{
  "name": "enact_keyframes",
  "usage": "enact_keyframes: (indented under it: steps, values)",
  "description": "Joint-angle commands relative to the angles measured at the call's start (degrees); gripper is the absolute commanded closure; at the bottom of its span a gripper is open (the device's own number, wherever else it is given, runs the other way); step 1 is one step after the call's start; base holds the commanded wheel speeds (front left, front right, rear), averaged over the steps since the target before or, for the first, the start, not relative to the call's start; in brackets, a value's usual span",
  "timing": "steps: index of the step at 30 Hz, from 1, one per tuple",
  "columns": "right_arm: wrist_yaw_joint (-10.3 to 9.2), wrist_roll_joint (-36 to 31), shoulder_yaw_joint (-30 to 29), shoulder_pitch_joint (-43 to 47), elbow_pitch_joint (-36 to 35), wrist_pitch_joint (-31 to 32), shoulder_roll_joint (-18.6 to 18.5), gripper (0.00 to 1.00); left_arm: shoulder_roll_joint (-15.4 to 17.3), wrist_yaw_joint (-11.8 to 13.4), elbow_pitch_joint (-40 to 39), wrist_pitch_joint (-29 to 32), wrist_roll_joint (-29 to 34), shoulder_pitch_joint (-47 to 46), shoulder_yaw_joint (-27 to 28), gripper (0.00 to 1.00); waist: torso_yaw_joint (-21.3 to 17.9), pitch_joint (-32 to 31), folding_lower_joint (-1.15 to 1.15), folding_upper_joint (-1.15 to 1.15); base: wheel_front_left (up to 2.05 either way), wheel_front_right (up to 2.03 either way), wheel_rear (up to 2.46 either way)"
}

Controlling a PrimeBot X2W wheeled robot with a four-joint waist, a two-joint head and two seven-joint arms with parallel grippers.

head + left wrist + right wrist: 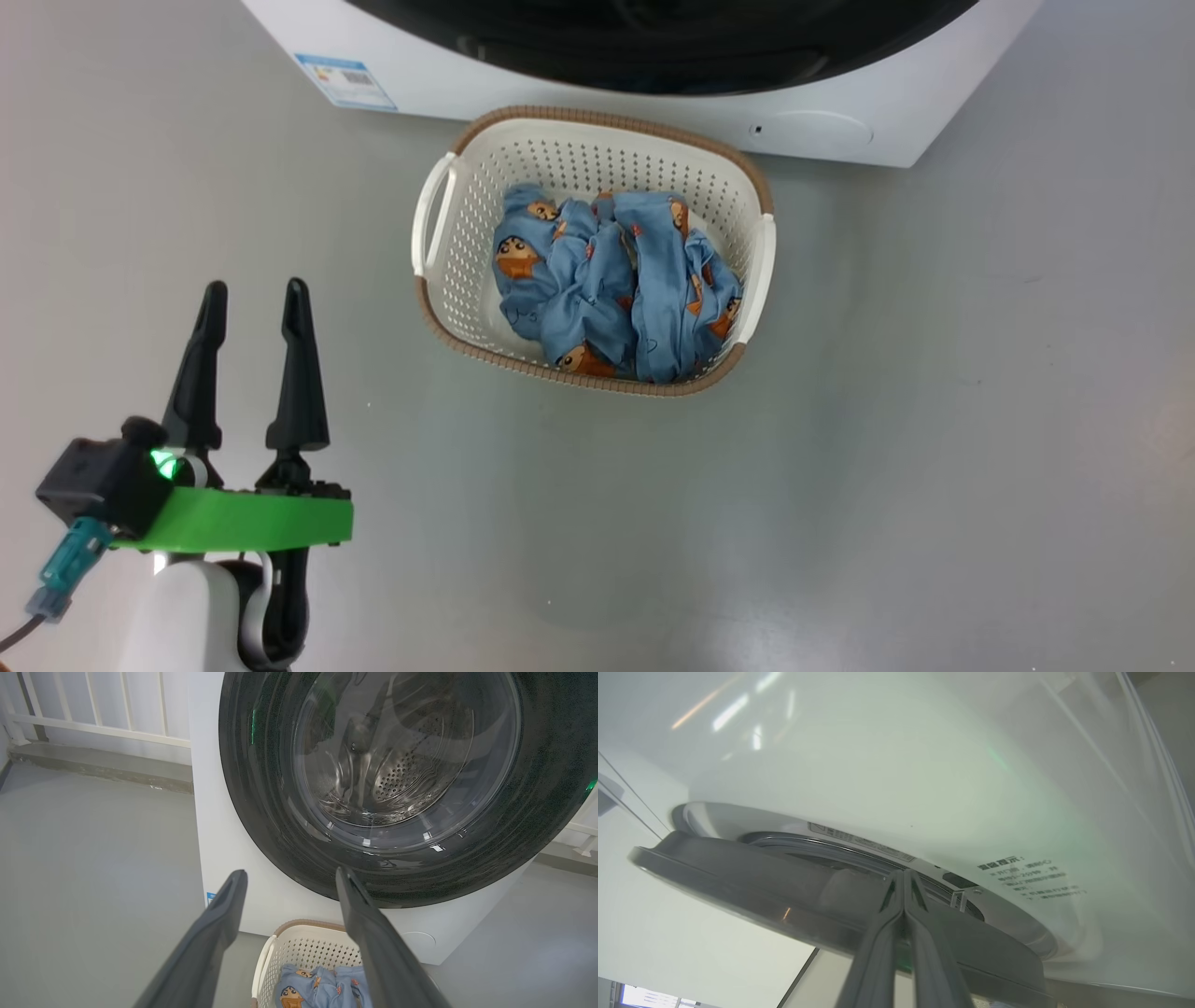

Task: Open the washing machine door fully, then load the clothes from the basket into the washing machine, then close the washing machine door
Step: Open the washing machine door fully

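The white washing machine (560, 84) stands at the top of the head view, its black-rimmed door (653, 47) just above the basket (597, 119). The cream basket sits on the floor against the machine and holds crumpled light blue clothes (607, 280). My left gripper (257, 291) hangs open and empty to the basket's left, well apart from it. In the left wrist view the open left gripper (292, 875) points at the door (261, 788). My right gripper (903, 873) is shut, its tips in the narrow gap between the door's edge (738, 877) and the machine's front (878, 765).
Grey floor (934, 420) spreads around the basket. A blue label sticker (345, 82) and a round filter cap (812, 131) mark the machine's lower front. A white railing (93, 723) above a low kerb (103, 767) runs behind the machine on the left.
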Motion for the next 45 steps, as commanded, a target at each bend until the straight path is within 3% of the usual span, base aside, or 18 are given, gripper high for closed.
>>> enact_keyframes:
  steps: [1,29,45]
  values:
    - [-0.06,1.03,0.54,-1.50,-1.23,0.78,-0.22,1.00,1.15,0.28,-1.42,-0.46,-0.20,-1.02,1.53,0.00,0.61,0.95,0.00,0.00,0.00,0.00,0.00]
    - [-0.06,1.04,4.57,-5.68,6.79,4.78,-0.13,1.00,1.15,1.06,-1.21,-0.46,-2.16,-1.25,0.42,0.00,3.31,3.02,0.00,0.00,0.00,0.00,0.00]
    - [-0.06,4.72,5.92,2.54,4.70,7.28,3.11,1.00,1.15,1.05,-0.12,-0.46,-1.28,0.37,1.64,0.00,1.01,-2.45,0.00,0.00,0.00,0.00,0.00]
